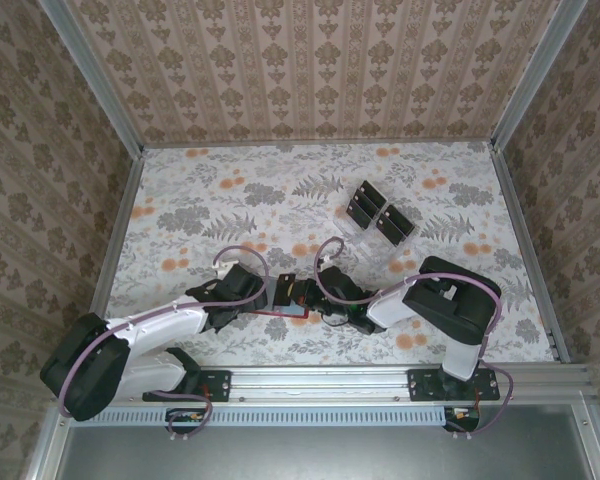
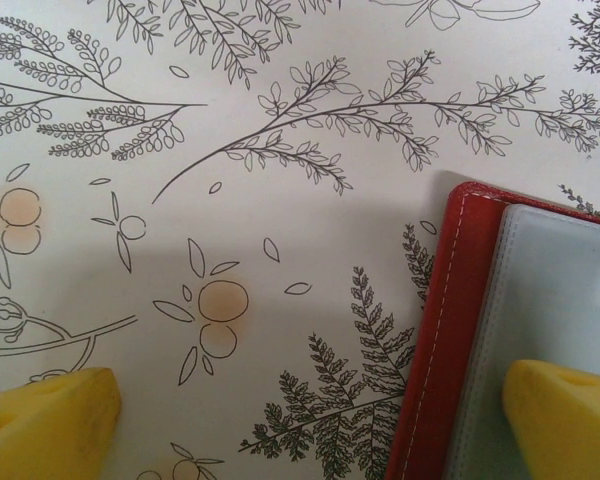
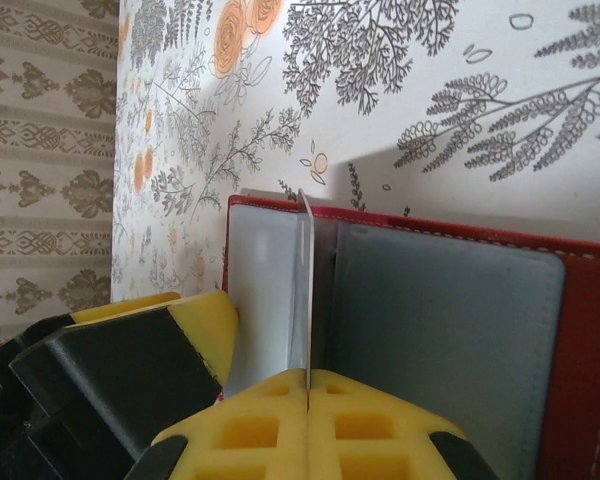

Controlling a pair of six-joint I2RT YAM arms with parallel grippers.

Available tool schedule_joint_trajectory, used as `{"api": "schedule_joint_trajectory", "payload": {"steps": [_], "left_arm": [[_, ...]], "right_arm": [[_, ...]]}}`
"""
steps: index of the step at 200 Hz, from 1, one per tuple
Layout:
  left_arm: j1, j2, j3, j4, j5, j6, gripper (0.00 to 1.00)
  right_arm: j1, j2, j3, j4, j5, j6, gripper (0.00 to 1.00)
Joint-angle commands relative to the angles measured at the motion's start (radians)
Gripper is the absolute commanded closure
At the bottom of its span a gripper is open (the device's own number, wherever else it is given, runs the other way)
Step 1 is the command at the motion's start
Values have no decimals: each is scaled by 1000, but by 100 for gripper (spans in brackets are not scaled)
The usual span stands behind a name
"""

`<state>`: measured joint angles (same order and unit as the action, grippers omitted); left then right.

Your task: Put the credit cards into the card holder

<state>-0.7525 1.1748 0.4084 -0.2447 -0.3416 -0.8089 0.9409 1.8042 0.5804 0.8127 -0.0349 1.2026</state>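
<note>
Left gripper [image 2: 305,425] hangs wide open, empty, above the card holder [image 2: 428,340] at the table's 6 o'clock. Right gripper [image 3: 308,395] pinches a credit card [image 3: 306,290] upright, likely to put it into a pocket. Credit cards [image 1: 380,213] lie at 1 o'clock; one probably needs fetching next.

My left gripper [image 2: 310,425] stands spread wide, yellow fingertips [image 2: 45,420] far apart; my right gripper [image 3: 308,400] is pinched tight (pads flush) on a thin credit card. Both arms reach inward, low.
</note>
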Motion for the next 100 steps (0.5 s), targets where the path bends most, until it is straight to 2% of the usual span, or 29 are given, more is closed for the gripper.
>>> {"api": "schedule_joint_trajectory", "payload": {"steps": [1, 100], "left_arm": [[-5, -12, -26, -77, -14, -2, 0], [-4, -89, -12, -146, -38, -20, 0]], "right_arm": [[8, 33, -20, 9, -5, 13, 100], [9, 110, -33, 89, -17, 57, 100]]}}
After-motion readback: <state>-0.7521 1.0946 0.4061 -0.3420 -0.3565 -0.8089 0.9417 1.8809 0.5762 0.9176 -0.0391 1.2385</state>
